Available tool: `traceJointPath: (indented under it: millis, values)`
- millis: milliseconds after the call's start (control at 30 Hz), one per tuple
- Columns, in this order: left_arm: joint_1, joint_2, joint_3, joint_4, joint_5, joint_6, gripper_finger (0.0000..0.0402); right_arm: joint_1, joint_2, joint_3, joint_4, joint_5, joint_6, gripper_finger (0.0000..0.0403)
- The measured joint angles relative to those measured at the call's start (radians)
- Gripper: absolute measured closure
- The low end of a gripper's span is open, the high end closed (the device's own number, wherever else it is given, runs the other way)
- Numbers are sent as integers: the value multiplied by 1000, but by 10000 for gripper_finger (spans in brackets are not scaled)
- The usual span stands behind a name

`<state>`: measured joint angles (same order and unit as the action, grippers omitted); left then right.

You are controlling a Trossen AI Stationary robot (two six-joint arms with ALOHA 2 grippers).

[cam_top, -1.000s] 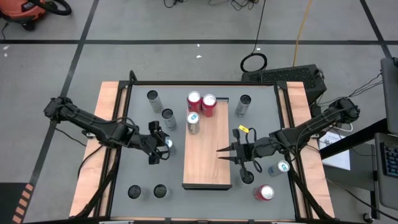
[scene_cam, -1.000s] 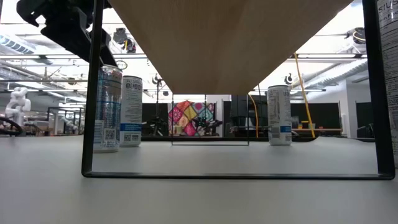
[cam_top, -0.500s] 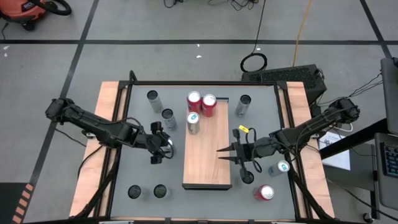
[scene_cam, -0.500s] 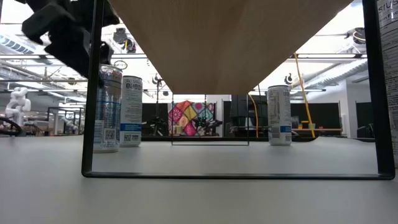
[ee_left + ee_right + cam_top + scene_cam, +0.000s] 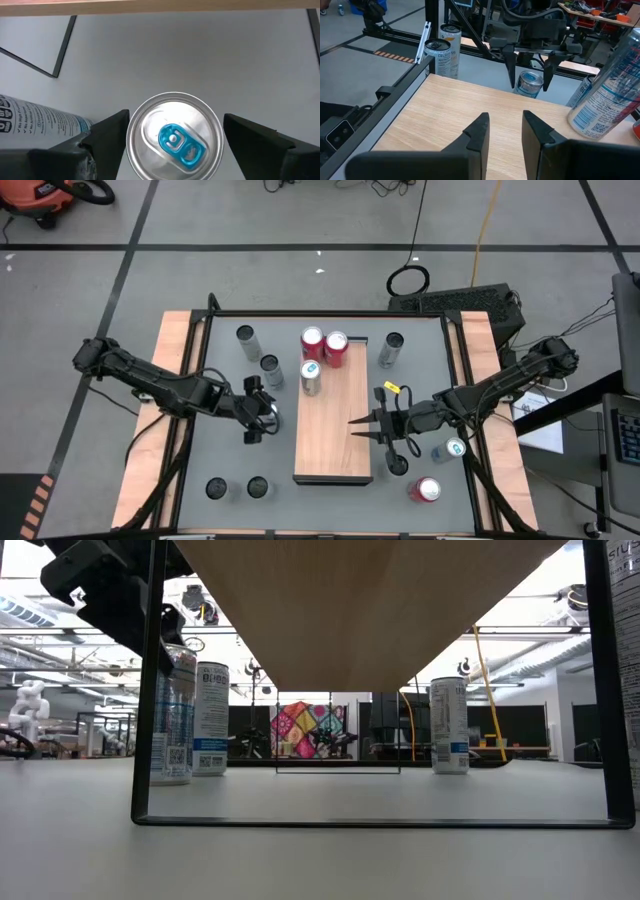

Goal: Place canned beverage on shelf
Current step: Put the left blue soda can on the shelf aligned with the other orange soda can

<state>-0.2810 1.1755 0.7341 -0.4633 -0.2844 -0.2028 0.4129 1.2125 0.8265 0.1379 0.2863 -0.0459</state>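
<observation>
The left gripper (image 5: 172, 137) hangs spread over a silver can (image 5: 173, 134) left of centre in the high view, just off the shelf (image 5: 334, 430); the grasp is in hand (nothing pinched yet); next, lower and close; farther right, the right gripper (image 5: 357, 427) waits over the shelf, fingers nearly together.

in the left wrist view the silver can's (image 5: 174, 134) lid shows between the fingers.
</observation>
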Motion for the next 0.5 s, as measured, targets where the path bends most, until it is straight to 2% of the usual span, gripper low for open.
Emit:
traceJointPath:
  millis: [300,500]
  values:
    - [0,0,0,-10,-1,0,168,0,0,0,0,0,0,349]
    - [-1,0,7,-19,0,-1,180,0,0,0,0,0,0,349]
